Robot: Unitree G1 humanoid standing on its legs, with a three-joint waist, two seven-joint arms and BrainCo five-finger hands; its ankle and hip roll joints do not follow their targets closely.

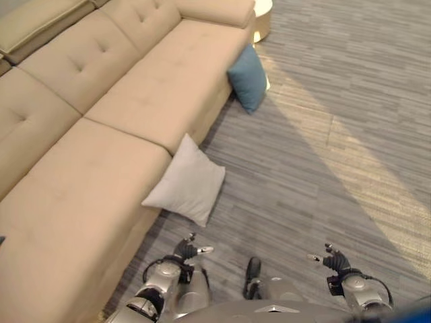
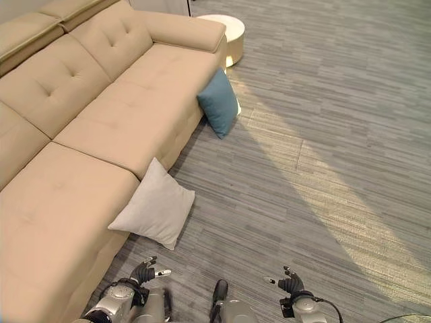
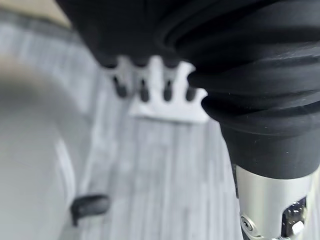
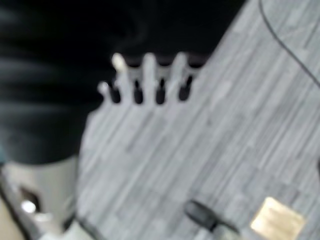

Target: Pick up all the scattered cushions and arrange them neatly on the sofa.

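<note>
So at this point nothing had been picked up yet, both cushions were on the floor. The grey cushion (image 1: pixel 185 182) leaned against the front of the sofa (image 1: pixel 101 155), propped on the carpet (image 1: pixel 303 168) just ahead of the robot, and the blue cushion (image 1: pixel 248 79) leaned against the sofa front farther along, near its far end, with a round pale table (image 2: pixel 225 30) beyond it. The left hand (image 1: pixel 188 250) hung low near the robot's body, fingers straight and relaxed, holding nothing; in its wrist view the dark tips lined up in front of the grey cushion. The right hand (image 1: pixel 331 258) was the same story on the other side, fingers loose and empty over bare carpet, well apart from either cushion. I'd call this the approach step, lining up on the grey one since it was nearest. Next move probably called for stepping or bending in closer and reaching down with the left hand, maybe both, to get a hold on the cushion's edges, then lifting it onto the seat. It's soft and floppy, so a one-handed pinch at a corner could let it sag or slip.
</note>
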